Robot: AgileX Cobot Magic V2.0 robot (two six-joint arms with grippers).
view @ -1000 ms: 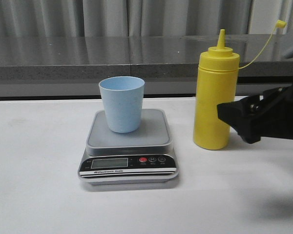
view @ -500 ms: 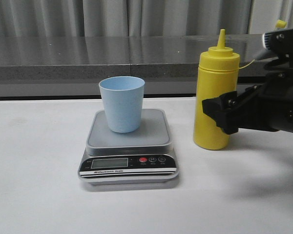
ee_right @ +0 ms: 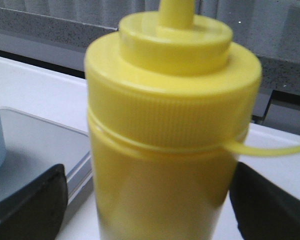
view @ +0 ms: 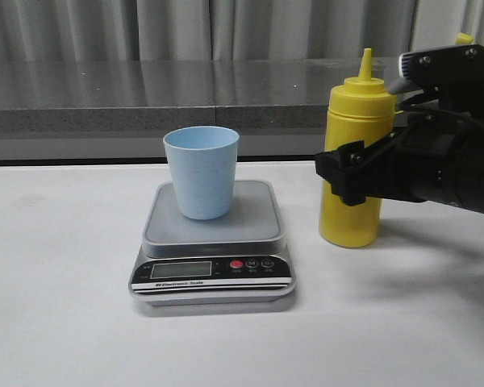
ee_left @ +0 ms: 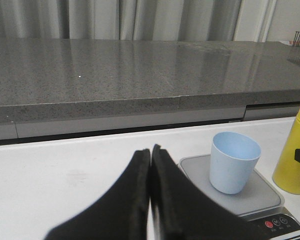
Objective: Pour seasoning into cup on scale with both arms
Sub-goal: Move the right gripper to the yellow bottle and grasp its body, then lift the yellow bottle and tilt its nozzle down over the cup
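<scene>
The yellow seasoning bottle (view: 355, 121) stands upright on the white table, right of the scale (view: 212, 242). Its cap hangs on a thin tether. The pale blue cup (view: 201, 171) stands upright on the scale's grey platform. My right gripper (view: 351, 173) is open with one jaw on each side of the bottle's body. In the right wrist view (ee_right: 150, 205) a gap shows between the bottle (ee_right: 165, 150) and the left jaw only. My left gripper (ee_left: 151, 150) is shut and empty, over the table left of the cup (ee_left: 234, 162). It does not show in the front view.
A dark grey stone counter (view: 145, 89) runs behind the white table, with curtains above it. The scale's black panel with display and buttons (view: 214, 270) faces the front. The right arm's body (view: 452, 161) fills the right side.
My right gripper has moved left, from beside the bottle to around its body. The bottle, cup and scale have not moved.
</scene>
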